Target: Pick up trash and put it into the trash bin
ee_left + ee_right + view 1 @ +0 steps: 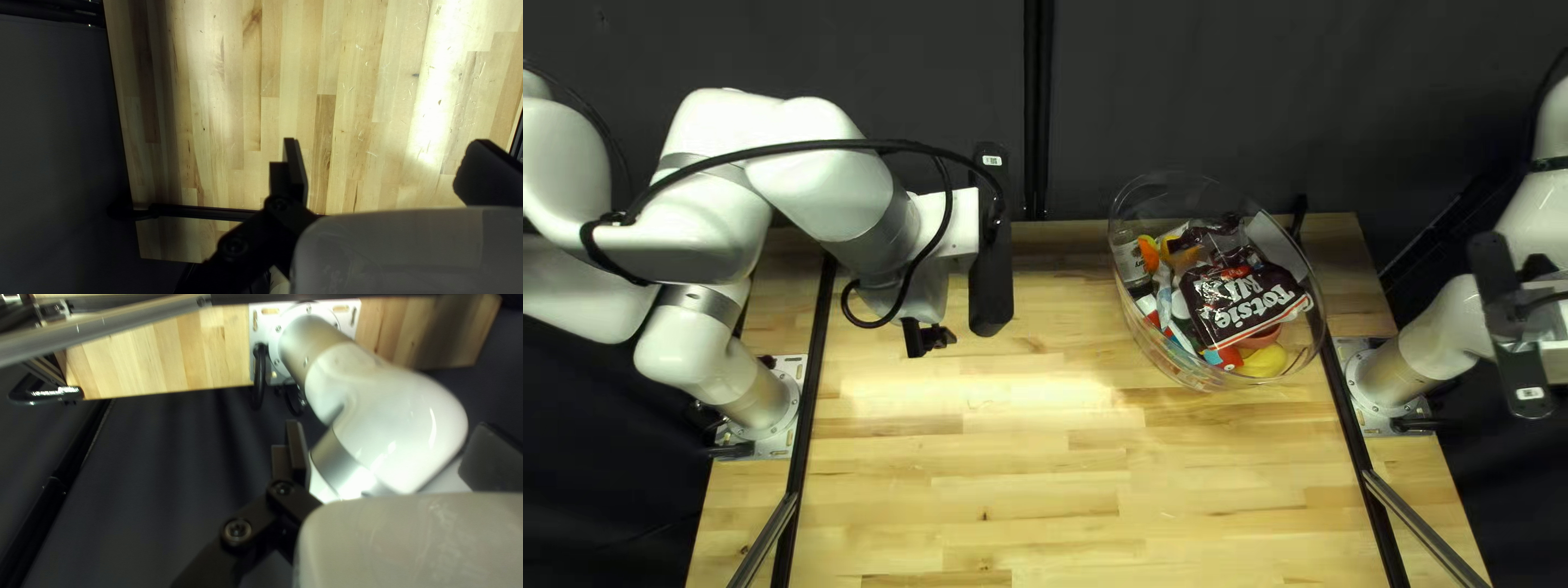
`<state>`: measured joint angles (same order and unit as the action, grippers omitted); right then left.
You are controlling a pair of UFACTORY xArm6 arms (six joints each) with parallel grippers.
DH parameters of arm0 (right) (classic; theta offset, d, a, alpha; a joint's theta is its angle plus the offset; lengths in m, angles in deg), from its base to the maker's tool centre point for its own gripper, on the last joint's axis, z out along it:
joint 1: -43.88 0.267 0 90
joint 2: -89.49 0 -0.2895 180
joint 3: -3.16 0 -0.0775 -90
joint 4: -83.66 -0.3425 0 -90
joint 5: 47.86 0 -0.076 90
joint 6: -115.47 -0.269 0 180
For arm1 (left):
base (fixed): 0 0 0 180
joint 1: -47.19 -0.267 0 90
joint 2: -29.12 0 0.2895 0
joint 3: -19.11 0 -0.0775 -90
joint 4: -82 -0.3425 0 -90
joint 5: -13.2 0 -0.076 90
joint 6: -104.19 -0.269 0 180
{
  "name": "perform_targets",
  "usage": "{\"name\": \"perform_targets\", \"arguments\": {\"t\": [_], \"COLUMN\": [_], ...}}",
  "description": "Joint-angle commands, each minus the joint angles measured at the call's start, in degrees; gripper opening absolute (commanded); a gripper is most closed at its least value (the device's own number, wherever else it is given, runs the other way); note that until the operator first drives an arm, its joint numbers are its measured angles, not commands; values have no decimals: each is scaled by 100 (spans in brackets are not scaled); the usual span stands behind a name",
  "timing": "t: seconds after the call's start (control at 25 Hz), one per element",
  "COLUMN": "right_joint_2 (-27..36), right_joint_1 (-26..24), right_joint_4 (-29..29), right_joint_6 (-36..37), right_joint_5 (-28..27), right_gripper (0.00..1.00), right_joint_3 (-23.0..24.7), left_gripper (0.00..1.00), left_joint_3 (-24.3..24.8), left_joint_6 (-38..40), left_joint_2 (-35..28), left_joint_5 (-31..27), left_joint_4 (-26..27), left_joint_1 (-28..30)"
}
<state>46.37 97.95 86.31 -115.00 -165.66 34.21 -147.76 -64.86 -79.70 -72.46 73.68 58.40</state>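
From my remote station, I see a pale wooden counter [980,468]. Near its far edge, toward the far right corner, stands a clear, round trash bin [1173,368]. The trash is inside it: a dark brown bag [1231,306] with white lettering and red trim lies on top, with a yellow piece [1263,360] at the near side, an orange piece [1149,253] at the far left and other wrappers heaped between.

My left arm [828,169] reaches in from the counter's left edge. Its claw [928,339] hangs over the far left part of the counter, well apart from the bin. In the left wrist view its two black fingers [297,169] stand wide apart, with bare wood beyond and nothing held.

My right arm [1448,327] rises from its base at the right edge. Its claw [1542,266] is out past that edge; in the right wrist view, its fingers are also spread wide and hold nothing. That view shows the arm's base plate [265,326] on the wood and a dark curtain [163,473] below.
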Motion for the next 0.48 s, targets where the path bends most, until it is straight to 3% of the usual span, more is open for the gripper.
{"name": "perform_targets", "arguments": {"t": [0.04,0.12,0.36,0.48], "right_joint_2": [0,-61,-1403,-1669], "right_joint_1": [-1,12,-2011,-2581], "right_joint_4": [1,85,347,406], "right_joint_6": [4,18,1860,2157], "right_joint_5": [2,37,865,1286], "right_gripper": [100,100,100,100], "right_joint_3": [1,-16,-578,-538], "left_gripper": [100,100,100,100], "left_joint_3": [0,0,0,0], "left_joint_6": [0,0,0,0], "left_joint_2": [0,0,0,0], "left_joint_5": [0,0,0,0], "left_joint_4": [0,0,0,0], "left_joint_1": [0,0,0,0]}}
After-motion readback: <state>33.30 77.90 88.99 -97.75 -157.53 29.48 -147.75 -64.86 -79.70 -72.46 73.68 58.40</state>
